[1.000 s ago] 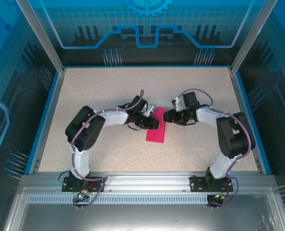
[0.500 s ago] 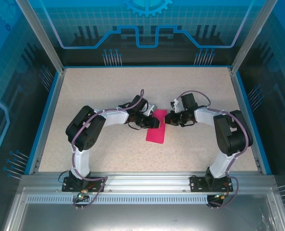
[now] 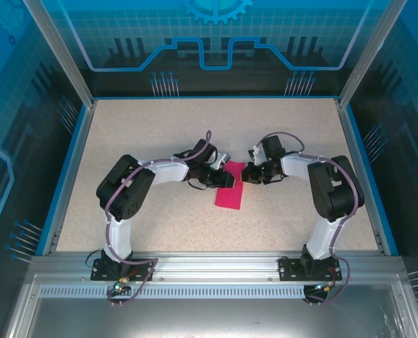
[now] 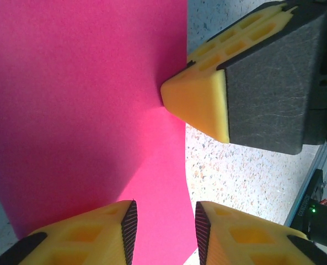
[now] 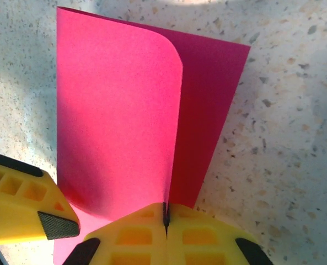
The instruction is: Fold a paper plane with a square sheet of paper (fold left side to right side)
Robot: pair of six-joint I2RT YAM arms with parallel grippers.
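The square sheet of paper (image 3: 229,193) lies mid-table, magenta-pink and folded over into a narrow strip. In the right wrist view its upper layer (image 5: 113,121) curls up off the darker lower layer. My right gripper (image 3: 245,174) is at the strip's right edge, between its corners. Its jaws (image 5: 166,218) are shut, with the raised layer's edge running into the seam between them. My left gripper (image 3: 228,180) hovers over the strip's far left part. It is open, with the flat paper (image 4: 86,110) and its right edge visible in the gap (image 4: 164,232). One right fingertip (image 4: 199,102) touches that edge.
The speckled tabletop (image 3: 159,134) is bounded by a blue rim (image 3: 68,169) on the left, right and far sides. An aluminium rail (image 3: 209,264) carries both arm bases at the near edge. One left finger (image 5: 20,204) sits close beside the right jaws.
My right gripper has moved down onto the paper's right edge and shut its jaws. The left arm has stayed where it was.
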